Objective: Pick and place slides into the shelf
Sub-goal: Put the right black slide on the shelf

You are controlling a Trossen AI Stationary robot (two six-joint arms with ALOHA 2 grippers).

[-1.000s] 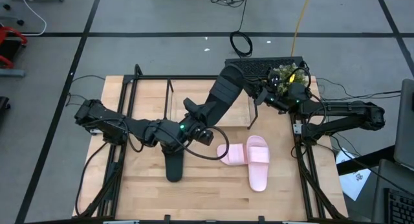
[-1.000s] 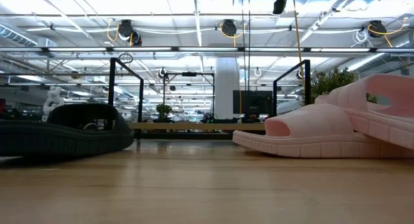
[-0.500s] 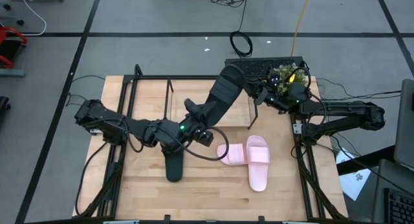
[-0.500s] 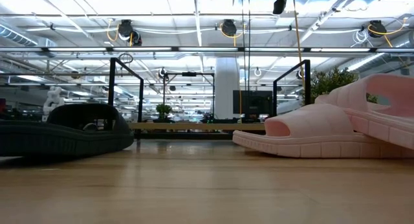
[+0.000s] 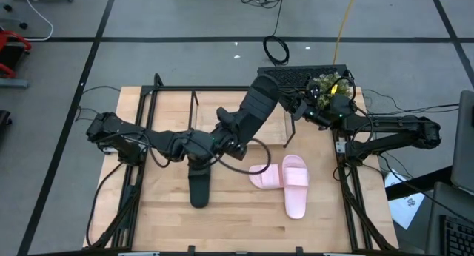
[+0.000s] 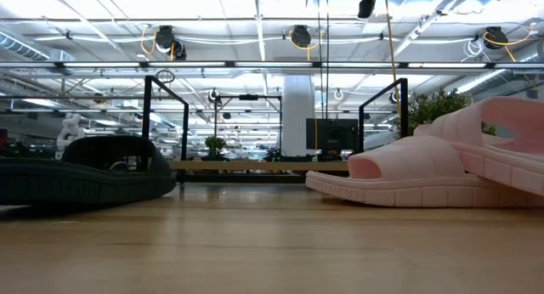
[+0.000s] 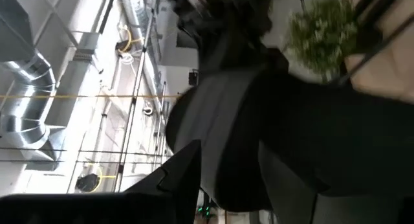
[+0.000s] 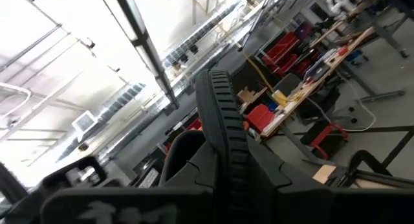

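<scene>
left arm: reaches from the table's left edge toward the centre; left gripper (image 5: 231, 141) sits at the lower end of the raised black slide (image 5: 255, 108)
left gripper state: part open, opening. Wrist view shows the parted fingers, with dark slide surface (image 7: 291, 146) beyond
flat black slide (image 5: 199, 186): on the table (image 5: 170, 219), just below-left of the left gripper, long axis running toward the front edge; in low view it's at left (image 6: 81, 175), sole flat on the wood
raised black slide: spans diagonally from left gripper up-right to the right gripper (image 5: 290, 102), off the table surface
pink slides: pair right of the left gripper, one lying crosswise (image 5: 264, 177), the other lengthwise (image 5: 295, 186), overlapping at the strap end; low view shows one flat (image 6: 408, 179) and one tilted on top of it (image 6: 510, 145)
shelf (image 5: 194, 100): black rod rack along the back edge of the table, behind both grippers; no slides seen on it
right arm: comes in from the right edge, gripper at the upper end of the raised black slide
right gripper state: clenched on the slide's ribbed sole edge (image 8: 223, 130)
labels/writing: nothing readable anywhere
</scene>
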